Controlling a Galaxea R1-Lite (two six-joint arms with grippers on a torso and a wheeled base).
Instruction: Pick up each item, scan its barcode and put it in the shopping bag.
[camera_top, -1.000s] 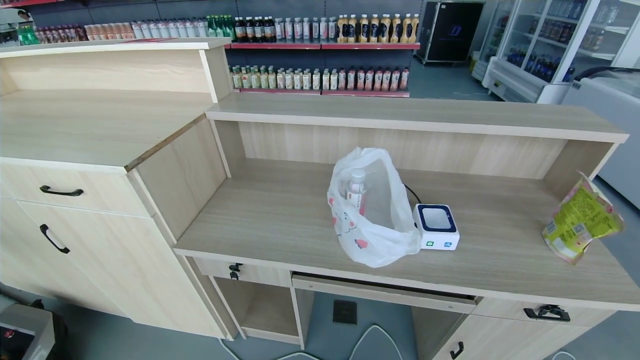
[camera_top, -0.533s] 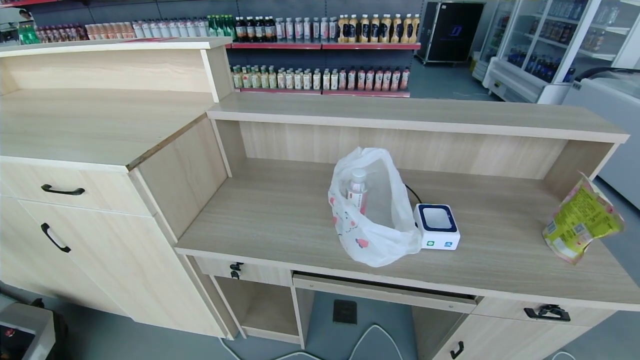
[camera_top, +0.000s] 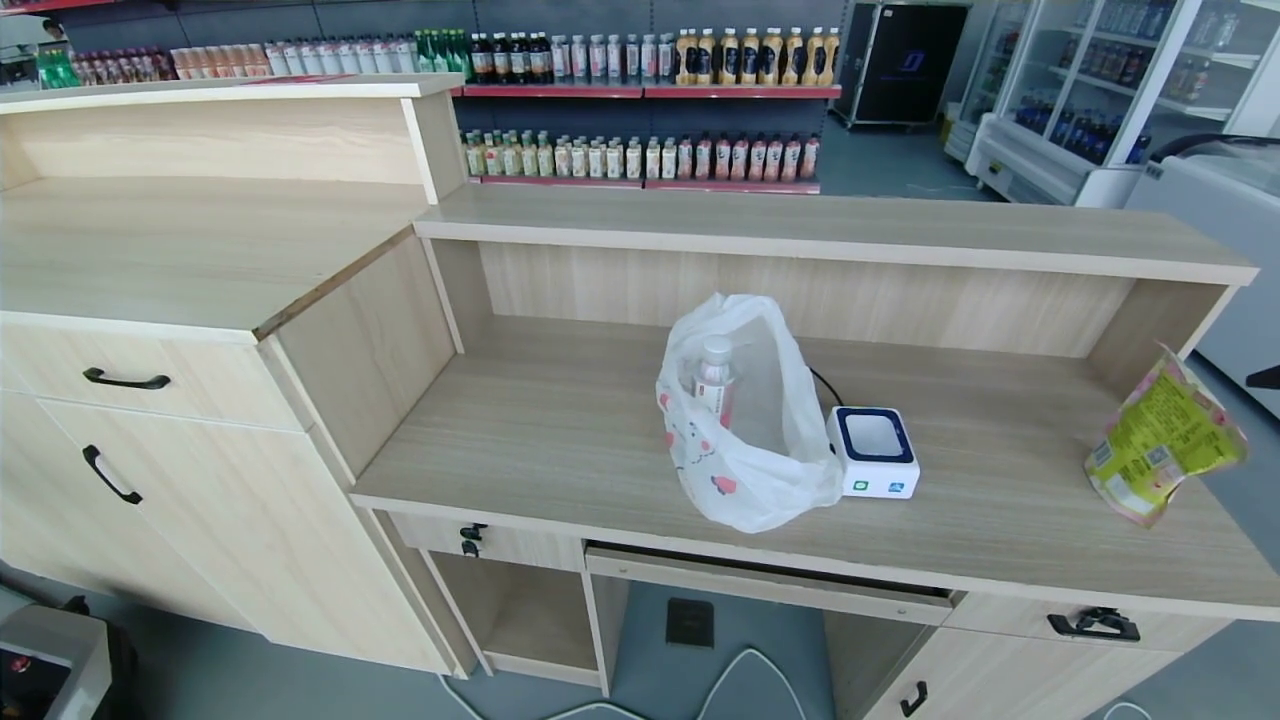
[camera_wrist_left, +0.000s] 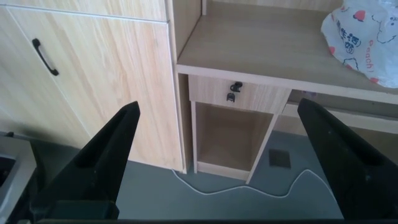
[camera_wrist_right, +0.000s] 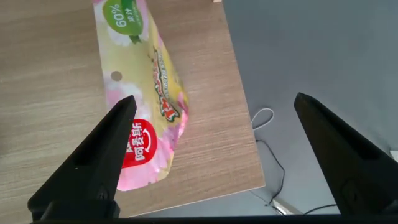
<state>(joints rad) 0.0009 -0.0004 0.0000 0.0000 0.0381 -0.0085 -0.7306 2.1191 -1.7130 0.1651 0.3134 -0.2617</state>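
Observation:
A white plastic shopping bag (camera_top: 760, 470) stands open on the middle of the wooden counter (camera_top: 560, 430), with a clear bottle (camera_top: 712, 385) upright inside it. A small white scanner (camera_top: 872, 452) sits right beside the bag. A yellow-green snack pouch (camera_top: 1160, 440) leans at the counter's right end, near the edge. My right gripper (camera_wrist_right: 214, 99) hovers open above and just beside that pouch (camera_wrist_right: 146, 99), holding nothing. My left gripper (camera_wrist_left: 219, 106) is open and low in front of the counter's left side, far from the bag (camera_wrist_left: 367, 31).
A taller cabinet (camera_top: 200, 260) adjoins the counter on the left. Beneath the counter are a locked drawer (camera_wrist_left: 236, 93) and an open cubby (camera_wrist_left: 230, 137). A raised back ledge (camera_top: 820, 230) runs behind the work surface. Cables (camera_wrist_right: 267, 149) lie on the floor.
A dark part of my right arm has come into the head view at the right edge, above the pouch. The bag, scanner and pouch have not moved.

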